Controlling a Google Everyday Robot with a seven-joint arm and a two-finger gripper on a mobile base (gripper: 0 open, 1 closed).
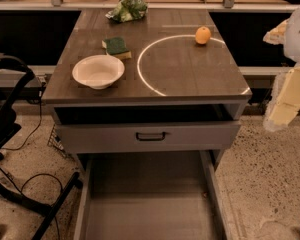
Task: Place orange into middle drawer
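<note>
The orange (pixel 203 35) rests far-right on the surface (pixel 190 79), left of and beyond the tool (pixel 289 91) (open) hanging off the surface's right side, middle drawer (pixel 145 199) open below.

Gripper (pixel 290 84) hangs at right edge of view, raised, tilted down-left; arm mostly out of view.

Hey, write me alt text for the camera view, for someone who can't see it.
An orange sits at the far right of a cabinet top; the gripper hangs beyond the cabinet's right side, not touching it. Below, the middle drawer stands pulled open.
</note>
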